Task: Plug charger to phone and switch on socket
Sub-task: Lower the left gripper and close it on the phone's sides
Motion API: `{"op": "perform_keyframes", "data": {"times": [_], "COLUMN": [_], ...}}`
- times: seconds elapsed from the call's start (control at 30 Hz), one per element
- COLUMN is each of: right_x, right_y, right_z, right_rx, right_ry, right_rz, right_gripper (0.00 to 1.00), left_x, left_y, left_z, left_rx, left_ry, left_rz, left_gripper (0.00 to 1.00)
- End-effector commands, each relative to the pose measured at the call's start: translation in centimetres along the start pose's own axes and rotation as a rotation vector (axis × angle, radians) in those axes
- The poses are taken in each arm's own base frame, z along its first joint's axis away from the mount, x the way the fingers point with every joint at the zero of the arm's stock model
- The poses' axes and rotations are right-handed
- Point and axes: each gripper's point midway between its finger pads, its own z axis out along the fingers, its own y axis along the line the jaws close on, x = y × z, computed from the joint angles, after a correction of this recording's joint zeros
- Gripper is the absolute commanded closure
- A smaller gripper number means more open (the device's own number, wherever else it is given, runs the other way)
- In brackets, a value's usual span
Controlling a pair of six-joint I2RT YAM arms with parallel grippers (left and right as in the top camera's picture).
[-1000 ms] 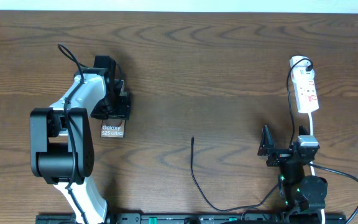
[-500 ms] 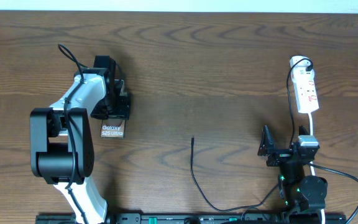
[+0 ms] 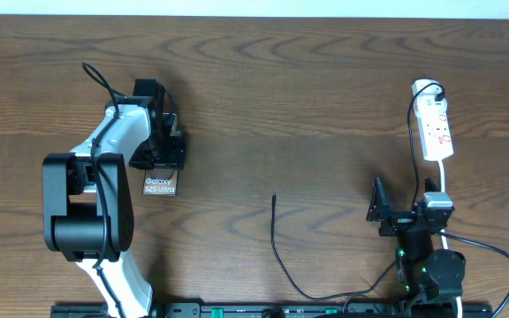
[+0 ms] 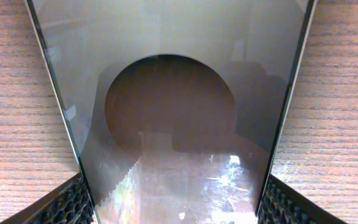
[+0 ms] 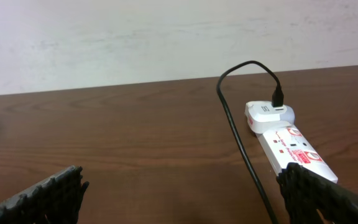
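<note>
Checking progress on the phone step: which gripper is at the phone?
The left gripper: its fingers straddle the phone. The right gripper hangs open, apart, facing the socket.

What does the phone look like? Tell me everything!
The phone is a slim rectangle with a shiny brownish-grey face like a mirror, thin dark edges and a white Galaxy S25 Ultra label. It lies flat on the wooden table, and the left gripper sits over it, pads at both long edges.
</note>
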Motion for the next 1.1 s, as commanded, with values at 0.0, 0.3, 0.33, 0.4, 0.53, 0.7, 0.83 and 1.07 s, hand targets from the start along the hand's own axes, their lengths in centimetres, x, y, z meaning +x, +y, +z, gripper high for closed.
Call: {"op": "perform_keyframes", "data": {"times": [0.0, 0.3, 0.33, 0.4, 0.53, 0.7, 0.83, 1.07], "right_x": [0.1, 0.1, 0.1, 0.1, 0.1, 0.1, 0.1, 0.1], "right_y": [0.3, 0.3, 0.3, 0.3, 0.3, 0.3, 0.3, 0.3], "right_z": [0.0, 0.0, 0.0, 0.0, 0.0, 0.0, 0.0, 0.0], "right_rx": [-0.014, -0.014, -0.014, -0.014, -0.014, -0.014, -0.014, -0.014], "right_ry": [0.003, 0.003, 0.003, 0.003, 0.003, 0.003, 0.003, 0.003], "right_rz": [0.014, 0.014, 0.014, 0.014, 0.014, 0.014, 0.014, 0.014], "right_gripper": [0.01, 0.01, 0.01, 0.01, 0.01, 0.01, 0.01, 0.01], "left_x": [2.7, 2.3, 2.3, 2.3, 2.2, 1.8, 1.7, 1.2], "left_y": [0.2, 0.2, 0.2, 0.2, 0.2, 0.3, 0.3, 0.3], "left_z": [3.0, 2.8, 2.8, 2.7, 2.7, 2.2, 2.0, 0.8], "left_rx": [-0.006, -0.007, -0.007, -0.007, -0.007, -0.008, -0.008, -0.009], "left_ry": [0.110, 0.103, 0.103, 0.102, 0.099, 0.093, 0.087, 0.049], "left_rz": [-0.013, -0.012, -0.012, -0.012, -0.012, -0.012, -0.012, -0.012], "left_gripper": [0.92, 0.93, 0.92, 0.92, 0.93, 0.93, 0.93, 0.93]}}
